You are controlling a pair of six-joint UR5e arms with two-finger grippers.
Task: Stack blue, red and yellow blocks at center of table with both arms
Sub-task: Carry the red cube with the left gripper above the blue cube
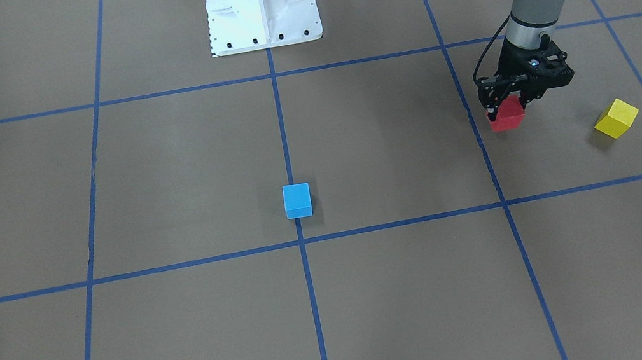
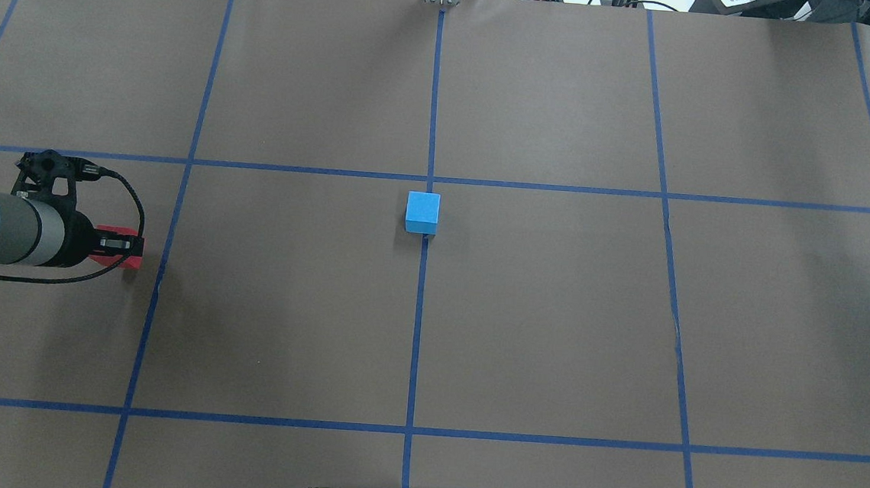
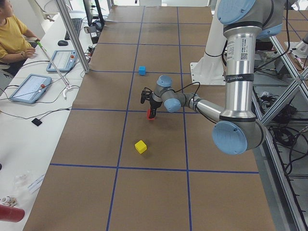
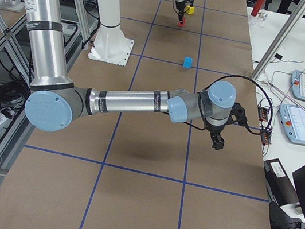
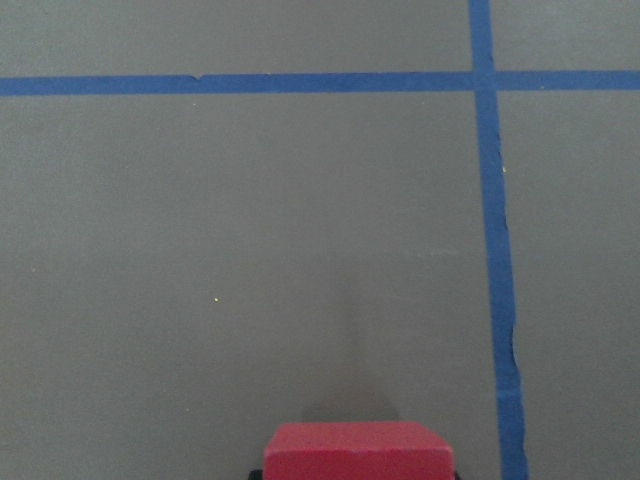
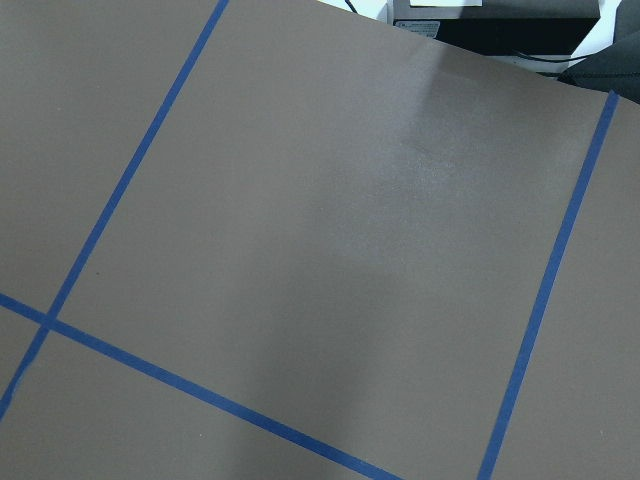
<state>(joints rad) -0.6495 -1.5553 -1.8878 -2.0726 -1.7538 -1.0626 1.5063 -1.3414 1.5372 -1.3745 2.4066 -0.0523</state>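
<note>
Done: the blue block point(image 1: 297, 200) sits alone in the middle of the counter point(image 1: 180, 183).
Left to do: red goes on top of it, then yellow.
My left pincer point(image 1: 509, 105): clenched tight on the red block point(image 1: 507, 117), far out at the side.
Yellow block point(image 1: 616, 118): near the red one, not touched.
My right pincer point(image 4: 216, 143): it is wide open.

No legible text or labels
</note>
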